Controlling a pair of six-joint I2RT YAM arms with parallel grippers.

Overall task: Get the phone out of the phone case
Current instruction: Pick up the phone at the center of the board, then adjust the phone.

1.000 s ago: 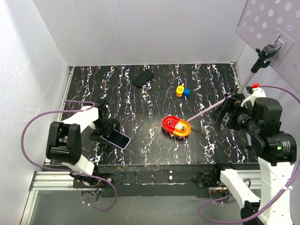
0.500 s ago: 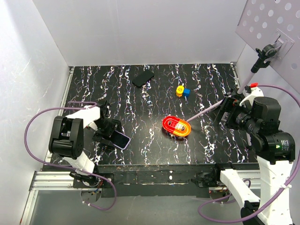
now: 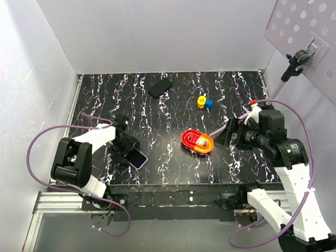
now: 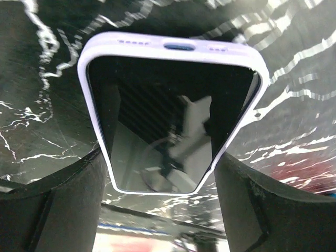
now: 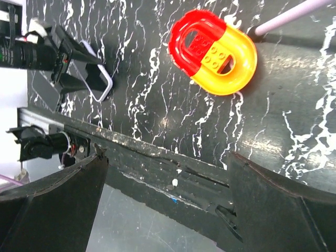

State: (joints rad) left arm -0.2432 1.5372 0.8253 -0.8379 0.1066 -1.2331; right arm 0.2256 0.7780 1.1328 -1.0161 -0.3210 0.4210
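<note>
The phone [image 3: 138, 157], dark-screened and sitting in a lilac phone case [image 4: 173, 47], lies flat near the table's front left. In the left wrist view the screen [image 4: 168, 121] sits mid-frame, and its near end sits between my two black fingers. My left gripper [image 3: 128, 147] [image 4: 157, 157] is closed in on that end, with both fingers against the case's sides. My right gripper [image 3: 229, 137] [image 5: 168, 157] hangs open over the right of the table, far from the phone, with nothing between its fingers.
A red and yellow toy ring [image 3: 197, 141] [image 5: 213, 51] lies mid-table. Small yellow and blue blocks [image 3: 204, 102] and a flat black object [image 3: 160, 87] sit farther back. White walls close in the left, back and right. The table's front edge [image 3: 173, 186] runs just in front of the phone.
My left gripper has narrowed from wide open onto the phone's sides and nudged slightly right. The right arm has swung left and lower, toward the table's middle.
</note>
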